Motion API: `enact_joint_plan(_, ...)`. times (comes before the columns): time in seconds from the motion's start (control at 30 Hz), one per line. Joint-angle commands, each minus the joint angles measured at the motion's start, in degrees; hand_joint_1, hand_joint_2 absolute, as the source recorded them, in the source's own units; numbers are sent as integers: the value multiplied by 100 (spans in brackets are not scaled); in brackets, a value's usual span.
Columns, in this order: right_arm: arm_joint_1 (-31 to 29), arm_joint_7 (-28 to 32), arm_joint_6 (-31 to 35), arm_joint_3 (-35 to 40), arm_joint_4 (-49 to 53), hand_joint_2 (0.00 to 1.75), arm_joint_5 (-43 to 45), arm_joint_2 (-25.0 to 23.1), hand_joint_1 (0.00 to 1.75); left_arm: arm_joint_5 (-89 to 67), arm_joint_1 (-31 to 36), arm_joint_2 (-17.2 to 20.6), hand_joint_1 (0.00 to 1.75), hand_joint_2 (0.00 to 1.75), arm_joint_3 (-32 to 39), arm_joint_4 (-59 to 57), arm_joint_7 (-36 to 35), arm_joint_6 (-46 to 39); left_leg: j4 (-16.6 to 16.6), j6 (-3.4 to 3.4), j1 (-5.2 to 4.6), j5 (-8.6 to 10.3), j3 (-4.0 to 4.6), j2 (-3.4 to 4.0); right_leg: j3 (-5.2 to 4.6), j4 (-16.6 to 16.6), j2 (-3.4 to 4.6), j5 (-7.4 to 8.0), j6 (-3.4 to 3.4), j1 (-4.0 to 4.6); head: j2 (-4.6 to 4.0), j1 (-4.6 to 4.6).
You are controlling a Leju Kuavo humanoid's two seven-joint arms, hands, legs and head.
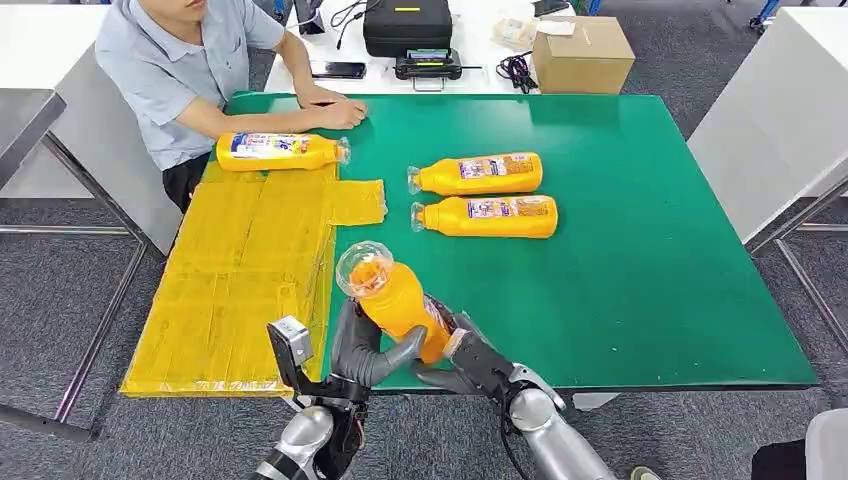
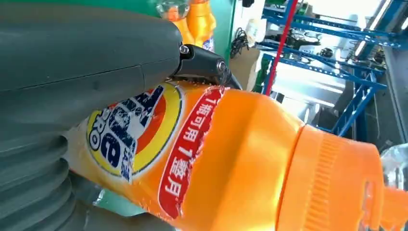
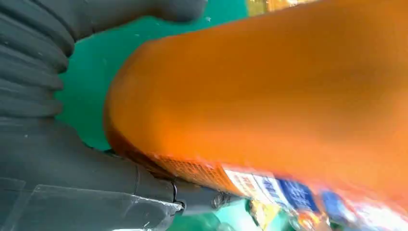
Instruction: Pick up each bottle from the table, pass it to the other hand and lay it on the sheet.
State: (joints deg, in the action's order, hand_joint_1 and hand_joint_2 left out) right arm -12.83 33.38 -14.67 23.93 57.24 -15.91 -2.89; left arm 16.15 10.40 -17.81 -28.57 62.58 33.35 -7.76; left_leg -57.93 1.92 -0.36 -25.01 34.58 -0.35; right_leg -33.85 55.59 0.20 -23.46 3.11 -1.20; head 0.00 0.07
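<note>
An orange bottle (image 1: 393,296) with a clear cap stands tilted above the table's front edge, cap pointing away from me. My left hand (image 1: 368,352) wraps its lower body from the left, and my right hand (image 1: 463,358) grips its base from the right. The left wrist view shows the label of this bottle (image 2: 250,159) under my left hand (image 2: 86,62). In the right wrist view its orange body (image 3: 269,96) lies against my right hand (image 3: 57,159). Another bottle (image 1: 281,151) lies on the far end of the yellow sheet (image 1: 240,270). Two more bottles (image 1: 479,174) (image 1: 490,216) lie on the green table (image 1: 640,250).
A person sits at the far left corner, with a hand (image 1: 340,112) resting on the table near the sheet's bottle. Behind the green table are a black case (image 1: 407,24), a cardboard box (image 1: 582,54) and cables. White tables flank both sides.
</note>
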Motion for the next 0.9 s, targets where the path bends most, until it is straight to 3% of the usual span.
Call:
enact_joint_plan(0.03,-258,-47,-59,194,-609,175,67,-32,0,-243,249,47,175,175,-110,-14,108,-122,-2,-12,8,-9,-22,5,22,0,0,-7,-15,10,0,0)
enact_joint_plan(0.33,-196,-96,-34,199,-605,175,109,10,0,-674,227,60,175,175,-50,-11,228,-415,0,-13,10,-9,-25,3,27,-4,-2,-7,-15,11,0,0)
enact_joint_plan(0.43,-34,-148,185,94,-537,175,42,76,0,-2074,118,195,175,175,-19,385,352,-1522,1,-11,8,-7,-22,-3,24,-4,-7,-8,-14,9,0,0)
enact_joint_plan(0.5,79,-180,565,-111,-445,175,-173,119,0,-4849,4,439,175,175,39,635,-512,-2803,1,-14,11,-12,-30,-2,32,-4,-7,-12,-17,12,0,0)
enact_joint_plan(0.6,157,-217,1136,-522,-284,175,-478,51,0,-7202,-155,574,175,175,651,675,-1717,-3221,10,-14,7,-8,-35,3,34,-11,-1,-8,-16,8,0,2)
enact_joint_plan(0.67,143,-264,1312,-705,-183,175,-702,-35,0,-7684,-181,491,175,175,1179,809,-1673,-3224,10,-10,1,-4,-21,15,16,-7,12,-1,-12,2,0,0)
enact_joint_plan(0.77,145,-282,1314,-737,-136,175,-742,-53,0,-7663,-120,510,175,175,1235,751,-1646,-3215,1,-12,5,-7,-14,23,8,0,17,-1,-14,6,0,0)
enact_joint_plan(0.9,231,-331,1752,-953,77,175,-1146,-145,0,-8644,-200,335,175,175,1844,1284,-1631,-3224,-2,-19,13,-12,-28,11,24,1,2,-10,-22,15,0,0)
